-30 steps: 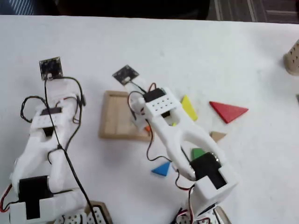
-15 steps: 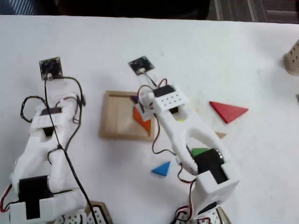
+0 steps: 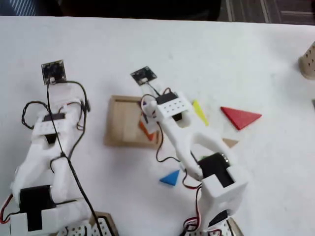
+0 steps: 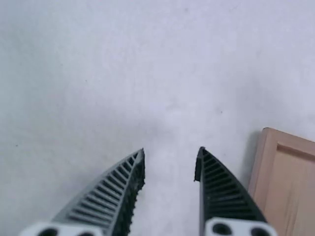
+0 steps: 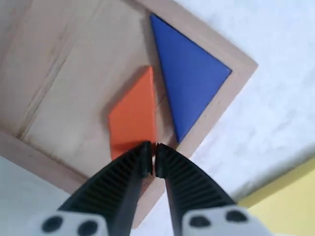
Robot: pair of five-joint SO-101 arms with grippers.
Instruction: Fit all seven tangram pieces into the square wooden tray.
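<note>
While the small blue triangle [image 3: 170,178] and other pieces lie loose on the desk [image 3: 221,54] nearest, the right gripper [image 5: 151,157], pressed together, is set on the orange piece [image 5: 133,115] inside the tray [image 3: 118,123], seemingly to nudge it against the large blue triangle [image 5: 189,96] housed there. Farther left, the left gripper [image 4: 170,164] is held spread over bare desk.

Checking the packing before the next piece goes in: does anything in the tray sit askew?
Yes. In the wooden tray, the orange piece is not flush with the blue triangle. A thin gap between their facing edges widens into a wedge toward the right gripper.
</note>
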